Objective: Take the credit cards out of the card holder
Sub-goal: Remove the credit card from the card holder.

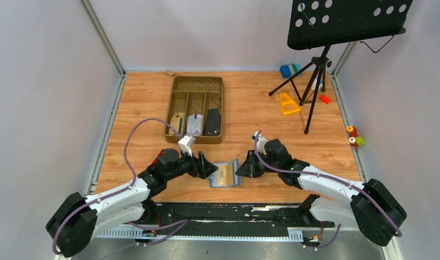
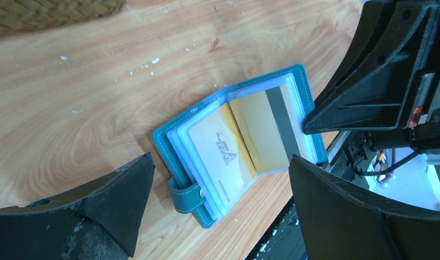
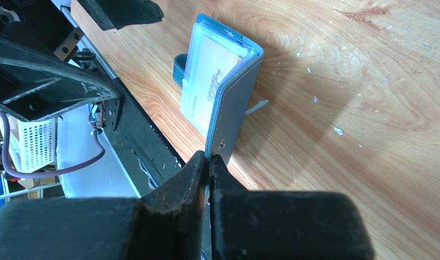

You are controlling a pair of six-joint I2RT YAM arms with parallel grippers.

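On the table (image 1: 261,108), nearside, pinching the open card holder (image 1: 225,174) by its cover with the closed right gripper (image 3: 208,162); hovering the left gripper (image 2: 220,165) wide beside the pocketed credit cards (image 2: 261,135); apparently just starting extraction; next, nip one card's edge, slide outward.

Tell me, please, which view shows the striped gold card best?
The left wrist view: the striped card lies in full view in the open holder, stripe plain. The top view shows only a small gold patch; the right wrist view sees the holder's raised cover, hiding it.
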